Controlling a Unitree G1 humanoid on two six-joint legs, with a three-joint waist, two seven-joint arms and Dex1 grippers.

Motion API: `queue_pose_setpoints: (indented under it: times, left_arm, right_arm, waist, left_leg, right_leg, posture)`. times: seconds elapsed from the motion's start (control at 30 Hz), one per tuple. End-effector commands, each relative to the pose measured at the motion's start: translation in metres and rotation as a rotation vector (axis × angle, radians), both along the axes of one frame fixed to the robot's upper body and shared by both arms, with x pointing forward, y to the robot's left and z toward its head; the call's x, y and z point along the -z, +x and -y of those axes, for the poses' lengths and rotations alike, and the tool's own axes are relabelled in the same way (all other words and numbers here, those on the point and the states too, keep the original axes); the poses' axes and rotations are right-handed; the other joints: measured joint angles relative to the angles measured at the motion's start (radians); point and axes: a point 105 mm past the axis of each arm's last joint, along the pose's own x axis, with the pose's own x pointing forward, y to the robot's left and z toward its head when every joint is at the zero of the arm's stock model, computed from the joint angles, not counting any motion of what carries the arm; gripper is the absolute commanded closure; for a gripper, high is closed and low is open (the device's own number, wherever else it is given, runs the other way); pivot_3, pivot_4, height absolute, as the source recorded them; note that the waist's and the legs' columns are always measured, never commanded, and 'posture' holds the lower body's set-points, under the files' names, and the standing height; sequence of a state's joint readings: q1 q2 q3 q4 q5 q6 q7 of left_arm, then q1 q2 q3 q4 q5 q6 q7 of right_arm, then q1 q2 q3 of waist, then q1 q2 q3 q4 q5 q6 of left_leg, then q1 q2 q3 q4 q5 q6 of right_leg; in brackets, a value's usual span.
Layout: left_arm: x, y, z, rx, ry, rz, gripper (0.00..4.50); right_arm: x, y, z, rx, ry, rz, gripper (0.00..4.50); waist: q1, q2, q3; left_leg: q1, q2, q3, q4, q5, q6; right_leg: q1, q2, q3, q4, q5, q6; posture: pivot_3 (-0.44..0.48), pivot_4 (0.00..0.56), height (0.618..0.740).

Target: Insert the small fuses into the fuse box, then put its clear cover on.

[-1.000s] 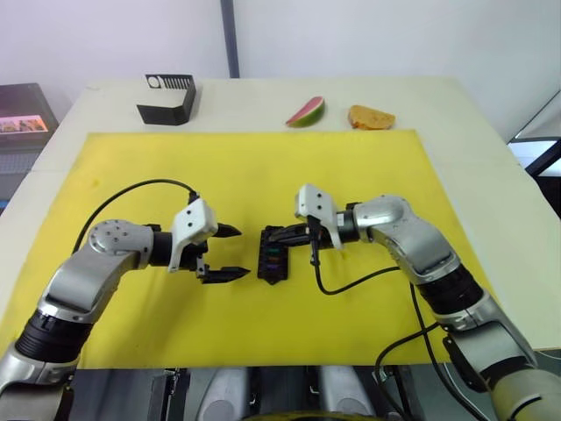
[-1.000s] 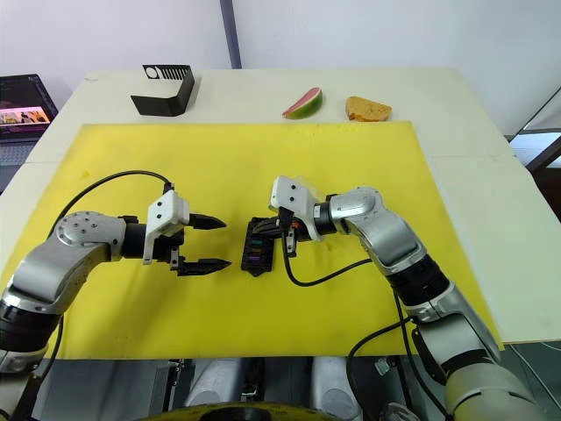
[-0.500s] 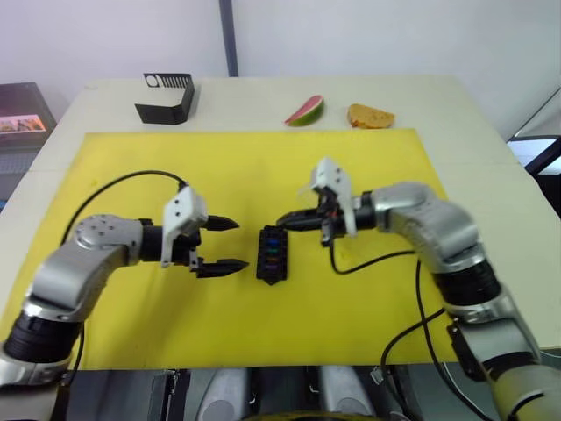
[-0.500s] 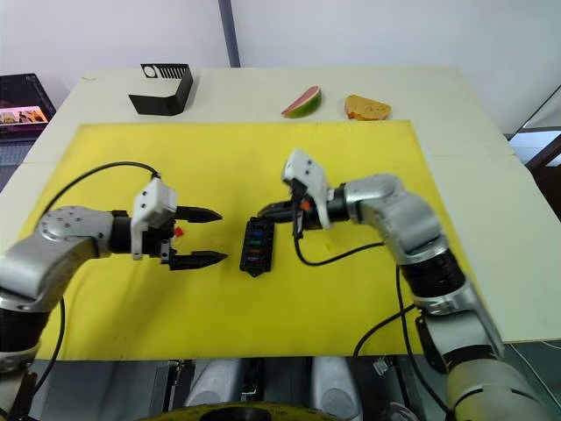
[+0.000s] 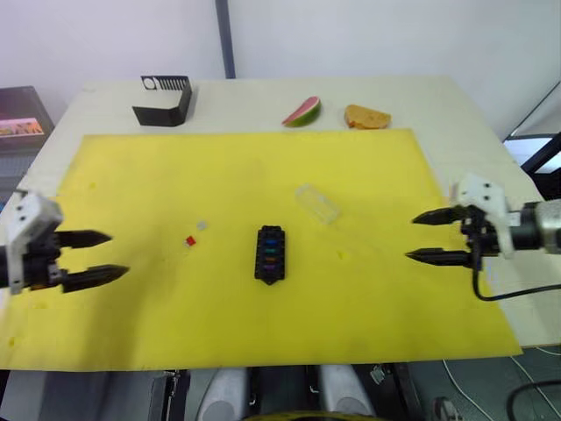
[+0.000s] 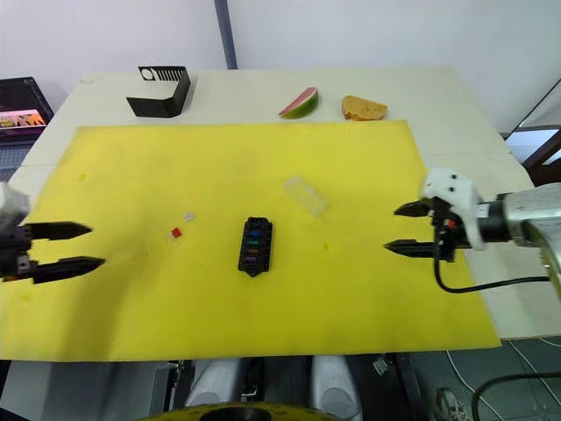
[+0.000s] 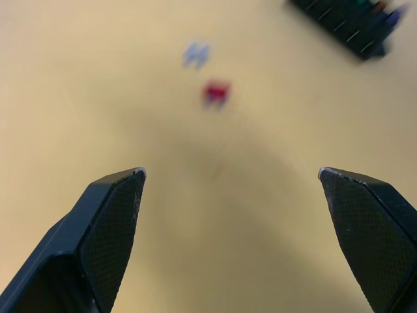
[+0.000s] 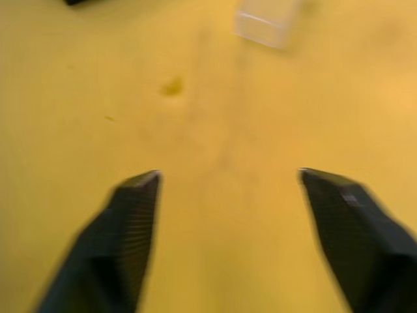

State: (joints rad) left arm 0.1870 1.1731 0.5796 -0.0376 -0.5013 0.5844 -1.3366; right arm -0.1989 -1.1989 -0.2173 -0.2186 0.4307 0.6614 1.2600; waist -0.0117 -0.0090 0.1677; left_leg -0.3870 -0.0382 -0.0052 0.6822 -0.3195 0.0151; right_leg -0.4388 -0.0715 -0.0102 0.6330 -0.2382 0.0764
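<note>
Mat (image 5: 175, 175) of yellow covers a cream table (image 5: 263, 96) before a white wall. Fuse box (image 5: 270, 254) sits mid-mat, clear cover (image 5: 316, 203) just beyond it, red fuse (image 5: 190, 240) and pale grey fuse (image 5: 202, 225) leftward. Left gripper (image 5: 92, 257) and right gripper (image 5: 428, 236) gape empty, flanking it.

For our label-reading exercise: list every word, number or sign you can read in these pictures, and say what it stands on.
No text can be read.
Screen at the table's left edge: shows coloured marks, too small and blurred to read.
Black bracket: white slots and a ring, no lettering.
Fuse box, loose red fuse and clear cover: no legible marks.
</note>
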Motion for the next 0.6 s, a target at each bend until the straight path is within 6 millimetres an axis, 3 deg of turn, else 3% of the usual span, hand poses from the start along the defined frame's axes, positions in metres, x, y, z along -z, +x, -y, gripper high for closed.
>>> queue_pose_setpoints:
  times: [0.03,0.2,0.37,0.5,0.6]
  left_arm:
    - [-0.011,-0.005,-0.019,-0.024,0.069,0.037,0.0]
    - [-0.01,-0.003,-0.017,-0.008,0.07,0.045,0.0]
    - [-0.01,0.0,-0.008,0.028,0.054,0.052,0.0]
    - [-0.006,0.015,0.015,0.106,-0.027,0.046,0.0]
    - [-0.009,0.029,0.043,0.17,-0.209,0.0,0.0]
  right_arm:
    - [-0.006,-0.005,0.014,0.032,-0.03,0.036,0.04]
    - [0.0,-0.005,0.022,0.063,-0.036,0.038,0.04]
    - [-0.007,0.001,0.015,0.061,-0.016,0.074,0.04]
    - [-0.018,0.012,-0.021,-0.048,0.053,0.117,0.04]
    - [-0.036,0.023,-0.064,-0.164,0.165,0.153,0.04]
  waist:
    - [0.005,0.0,0.0]
    - [0.009,0.0,0.0]
    - [0.002,0.001,0.001]
    - [-0.001,0.002,0.0]
    - [-0.001,0.003,0.001]
  left_leg:
    - [0.0,0.0,0.0,0.0,0.0,0.0]
    - [-0.001,0.0,0.0,0.001,-0.001,0.001]
    - [-0.001,0.0,0.0,0.0,-0.001,0.001]
    - [-0.001,0.0,0.0,0.0,0.0,0.0]
    - [-0.001,0.0,0.0,0.001,0.0,0.0]
  right_leg:
    - [0.0,0.0,0.0,0.0,0.0,0.0]
    - [0.001,-0.001,0.0,-0.001,0.0,-0.001]
    - [0.0,-0.001,0.0,-0.001,0.0,0.0]
    - [0.0,-0.001,0.0,-0.001,0.001,0.001]
    - [-0.001,-0.001,0.0,0.0,0.002,0.002]
  posture:
    - [0.0,0.15,0.74]
    - [0.0,0.15,0.74]
    - [0.0,0.15,0.74]
    - [0.0,0.15,0.74]
    - [0.0,0.15,0.74]
